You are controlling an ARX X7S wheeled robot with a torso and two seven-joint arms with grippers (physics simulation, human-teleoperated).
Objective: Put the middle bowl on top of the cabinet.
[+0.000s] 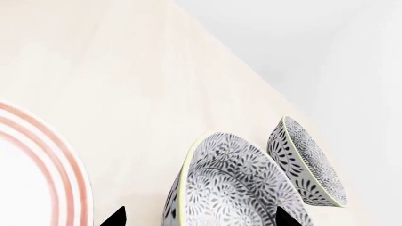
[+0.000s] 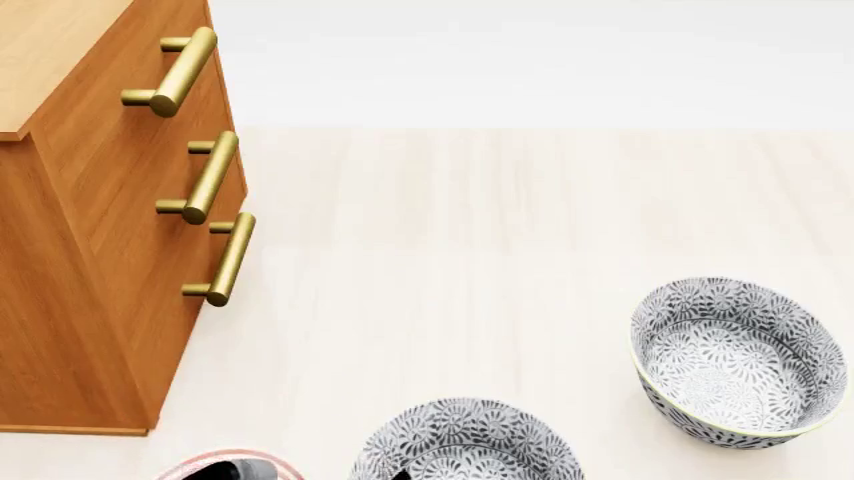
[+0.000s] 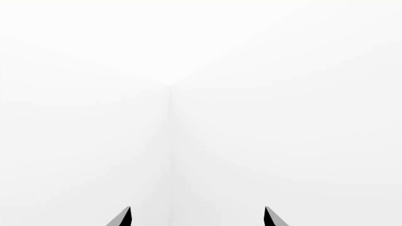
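Nearest the left gripper [image 1: 199, 217], whose spread tips straddle it ungrasped, the middle bowl [image 1: 236, 188] looks stiff, glazed, breakable—best pinched at its rim.

Pale wood table [image 2: 507, 230] carries cabinet [image 2: 94, 250], plate [image 1: 31, 169], middle bowl [image 2: 467, 440], second bowl [image 2: 738, 360].

The left gripper [image 1: 199, 219] shows two dark fingertips spread wide apart. The right gripper [image 3: 197, 217] likewise has its fingertips parted, pointing toward twelve o'clock.
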